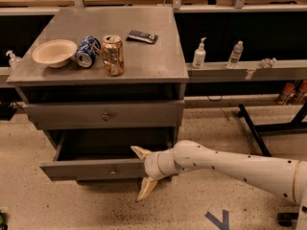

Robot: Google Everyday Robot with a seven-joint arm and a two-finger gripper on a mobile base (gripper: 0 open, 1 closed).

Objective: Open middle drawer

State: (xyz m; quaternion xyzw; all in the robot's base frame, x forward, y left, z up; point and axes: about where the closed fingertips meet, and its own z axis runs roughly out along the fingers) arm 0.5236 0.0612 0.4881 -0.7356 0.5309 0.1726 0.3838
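The middle drawer (86, 169) is the wide, flat grey front with a tiny round knob (113, 171). It stands pulled out from the grey cabinet (144, 66), with its dark inside showing above it. My gripper (143, 170) is at the right end of this drawer front. It is open, with one cream finger (140, 152) above the front's top edge and the other below its bottom edge. The taller drawer front with the bigger knob (105, 115) above it is shut.
On the cabinet top are a cream bowl (53, 52), a blue can on its side (87, 51), an upright gold can (112, 55) and a dark flat object (142, 36). A shelf at the right holds bottles (199, 54). A black frame leg (256, 133) stands on the speckled floor.
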